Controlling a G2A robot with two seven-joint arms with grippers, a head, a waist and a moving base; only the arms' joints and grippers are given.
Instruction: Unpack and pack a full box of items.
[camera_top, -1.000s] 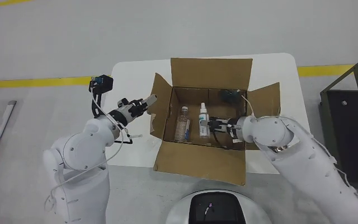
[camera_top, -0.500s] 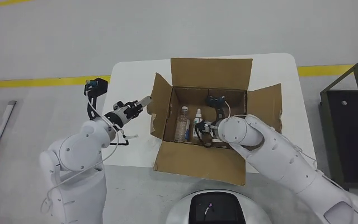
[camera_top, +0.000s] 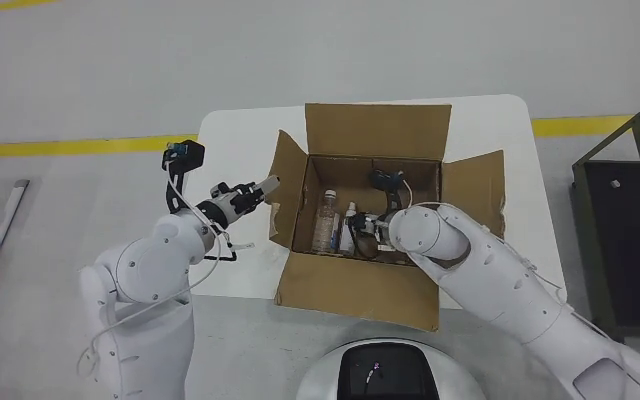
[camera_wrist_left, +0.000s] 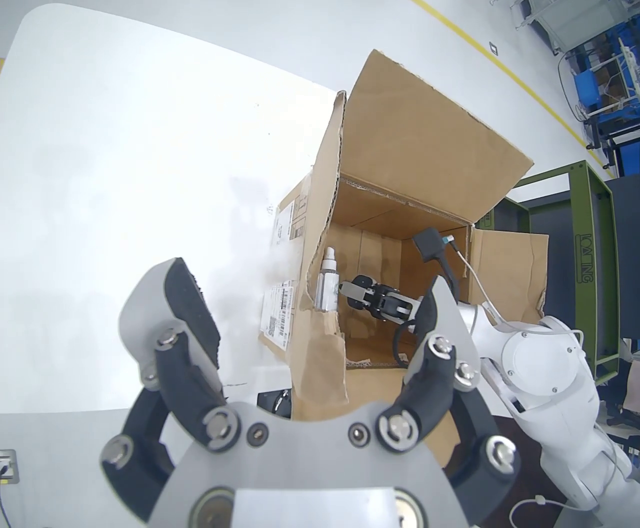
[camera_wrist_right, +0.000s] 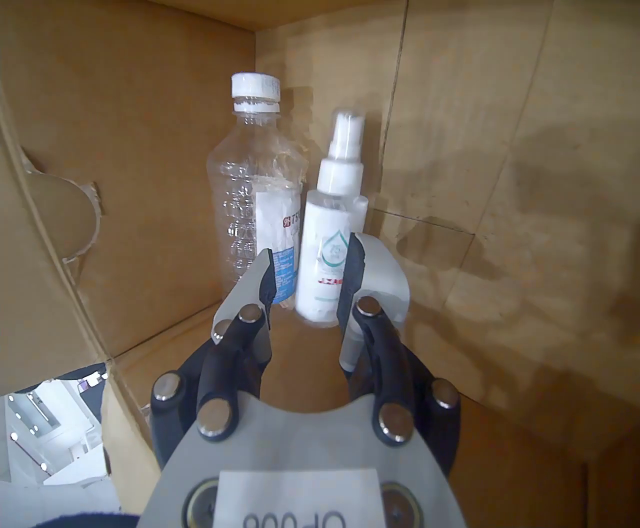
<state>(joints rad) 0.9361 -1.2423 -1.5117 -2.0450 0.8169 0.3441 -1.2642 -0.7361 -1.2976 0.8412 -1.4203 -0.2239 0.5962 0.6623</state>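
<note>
R gripper (camera_wrist_right: 312, 255) half-open astride spray bottle (camera_wrist_right: 334, 215), L gripper (camera_wrist_left: 307, 289) wide open

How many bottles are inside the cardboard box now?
2. A clear plastic bottle is near the left wall of the box; a white spray bottle is beside it, within the right gripper. Others may be hidden under the right arm.

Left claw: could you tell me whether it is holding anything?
No, the left claw is open and empty, beside the cardboard box.
</note>
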